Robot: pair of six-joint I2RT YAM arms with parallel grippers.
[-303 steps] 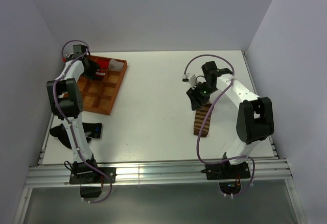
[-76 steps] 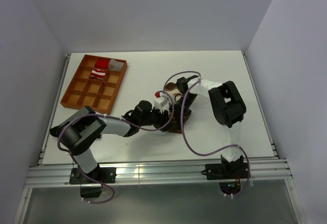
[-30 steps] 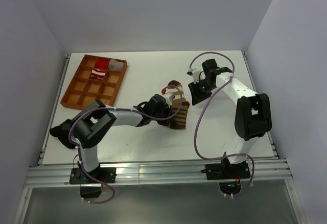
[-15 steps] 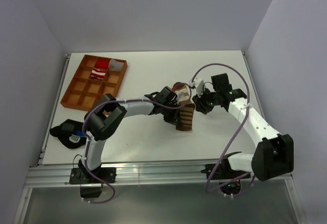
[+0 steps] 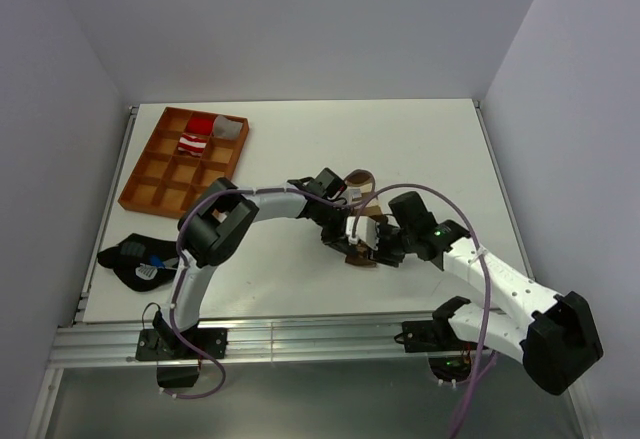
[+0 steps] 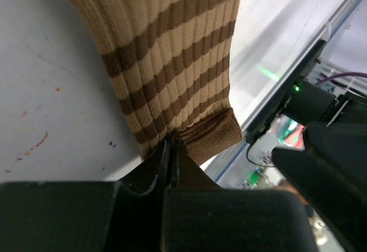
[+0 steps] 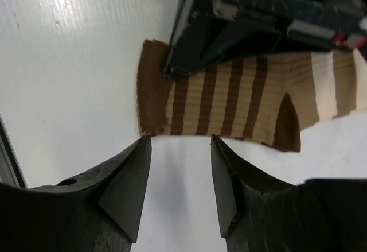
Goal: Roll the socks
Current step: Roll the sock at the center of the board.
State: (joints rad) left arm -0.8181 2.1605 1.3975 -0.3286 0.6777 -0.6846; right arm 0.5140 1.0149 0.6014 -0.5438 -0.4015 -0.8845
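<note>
The dark-brown-and-tan striped sock (image 5: 359, 187) lies stretched flat on the white table near its middle. My left gripper (image 5: 343, 231) is shut on it: in the left wrist view the jaws (image 6: 172, 144) pinch the fabric (image 6: 172, 51) just beside the brown cuff. My right gripper (image 5: 372, 249) hovers open at the sock's near side. In the right wrist view its fingertips (image 7: 179, 146) stand just short of the cuff end of the sock (image 7: 229, 100), nothing between them, with the left gripper (image 7: 218, 28) on the sock's far side. The red-and-white sock (image 5: 195, 142) lies in the tray.
An orange compartment tray (image 5: 160, 174) sits at the far left of the table. A black lump with a blue spot (image 5: 135, 259) lies by the left arm's base. The table's metal front rail (image 5: 300, 339) runs along the near edge.
My right gripper has swung from the sock's far right side round to its near side and its jaws are still part open. The sock has shifted a little to the left.
</note>
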